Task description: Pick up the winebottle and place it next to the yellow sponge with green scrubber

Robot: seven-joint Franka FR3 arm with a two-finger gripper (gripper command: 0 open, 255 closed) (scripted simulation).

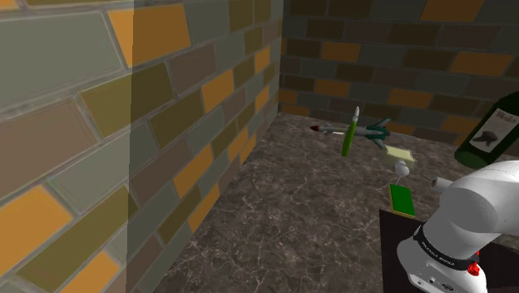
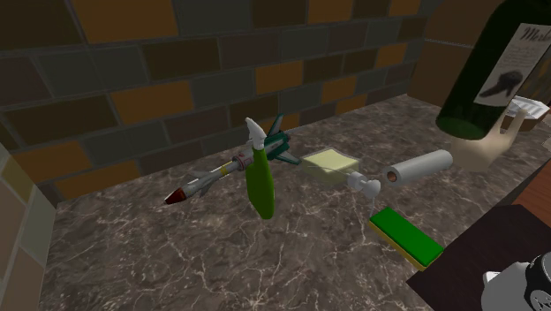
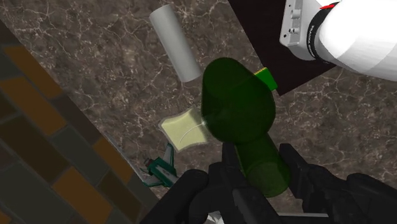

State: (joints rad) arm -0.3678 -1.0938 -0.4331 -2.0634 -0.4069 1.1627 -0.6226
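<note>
1. Nearest the shoulder view, the white arm (image 1: 486, 204) is seen, the green winebottle (image 1: 489, 133) tilted behind it.
2. Second exterior view: the winebottle is raised above the tabletop (image 2: 177, 256), apart from the green-topped sponge (image 2: 404, 237).
3. Wrist view: its neck is clasped by the claw (image 3: 264, 165).

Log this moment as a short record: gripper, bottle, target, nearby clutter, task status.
gripper: gripper shut on the bottle's neck
bottle: dark green wine bottle, tilted, held off the counter
target: sponge, green side up, yellow beneath, lying flat
nearby clutter: grey cylinder and pale yellow pad
status: bottle not yet set down beside the sponge
</note>
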